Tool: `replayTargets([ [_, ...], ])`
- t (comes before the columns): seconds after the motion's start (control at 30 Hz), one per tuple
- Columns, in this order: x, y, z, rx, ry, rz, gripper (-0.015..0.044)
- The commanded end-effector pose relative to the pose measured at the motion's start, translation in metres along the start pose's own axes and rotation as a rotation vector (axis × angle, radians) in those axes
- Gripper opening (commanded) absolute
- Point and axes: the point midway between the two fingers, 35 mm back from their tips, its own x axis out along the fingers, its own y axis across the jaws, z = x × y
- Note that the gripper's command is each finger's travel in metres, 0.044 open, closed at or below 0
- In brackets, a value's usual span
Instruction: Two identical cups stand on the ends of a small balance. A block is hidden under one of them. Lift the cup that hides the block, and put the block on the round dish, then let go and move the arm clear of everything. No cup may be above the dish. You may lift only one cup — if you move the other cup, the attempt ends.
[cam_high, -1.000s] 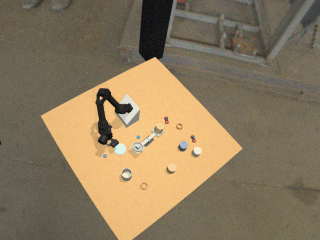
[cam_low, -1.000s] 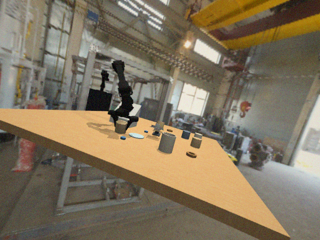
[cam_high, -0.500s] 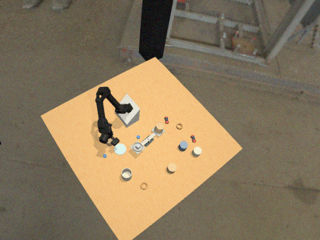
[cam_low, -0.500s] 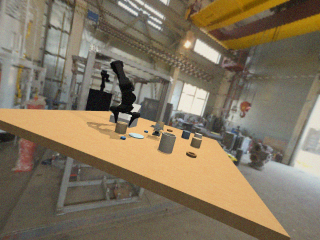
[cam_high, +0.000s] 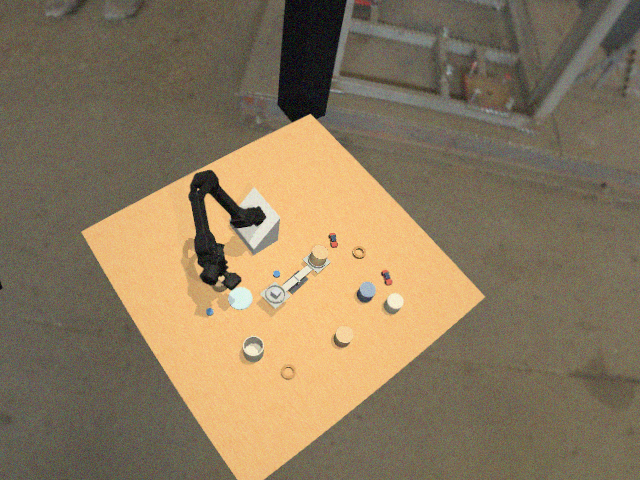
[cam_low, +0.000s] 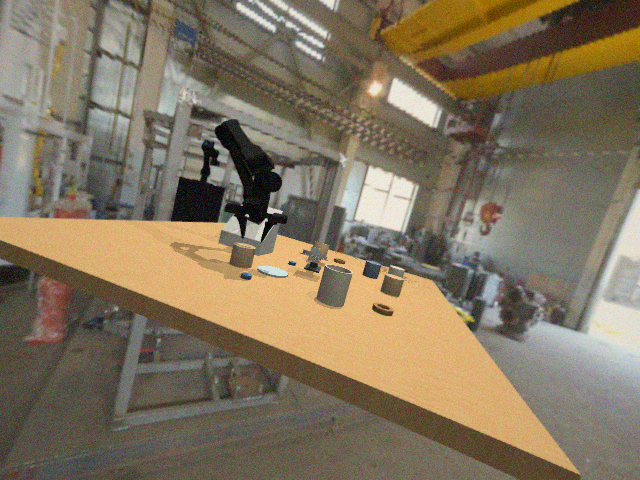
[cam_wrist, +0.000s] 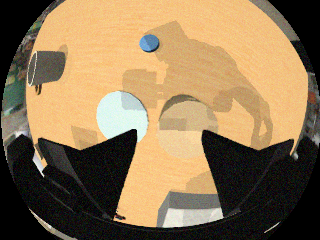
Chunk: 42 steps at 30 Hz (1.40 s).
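Note:
My gripper (cam_high: 221, 277) (cam_low: 253, 239) (cam_wrist: 170, 135) is open and empty, a little above a tan cup (cam_low: 241, 256) (cam_wrist: 190, 142). That cup stands on the table beside the pale round dish (cam_high: 240, 298) (cam_low: 272, 271) (cam_wrist: 117, 112), apart from it in the wrist view. The dish has nothing on it. A small grey block (cam_high: 275, 292) sits uncovered in the ring at one end of the balance (cam_high: 298, 277). The other tan cup (cam_high: 318, 255) (cam_low: 321, 248) stands on the balance's far end.
A grey hollow cup (cam_high: 253, 348) (cam_low: 334, 285) (cam_wrist: 49, 67) and a blue disc (cam_high: 209, 312) (cam_low: 246, 276) (cam_wrist: 149, 43) are near the dish. Another blue disc (cam_high: 276, 273) lies by the balance. A grey wedge-shaped box (cam_high: 266, 235) is near the arm's base. Cylinders, rings and toy cars lie beyond the balance.

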Motion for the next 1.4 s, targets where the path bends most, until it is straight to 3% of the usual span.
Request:
replayTargets([
  [0.0, 0.000, 0.014, -0.001, -0.009, 0.017, 0.006, 0.0260],
  [0.27, -0.008, 0.111, -0.030, -0.013, 0.103, -0.006, 0.0260],
  [0.53, -0.034, 0.201, -0.097, -0.035, 0.051, -0.039, 0.0260],
  [1.37, -0.008, 0.205, -0.105, -0.038, 0.041, -0.041, 0.0260],
])
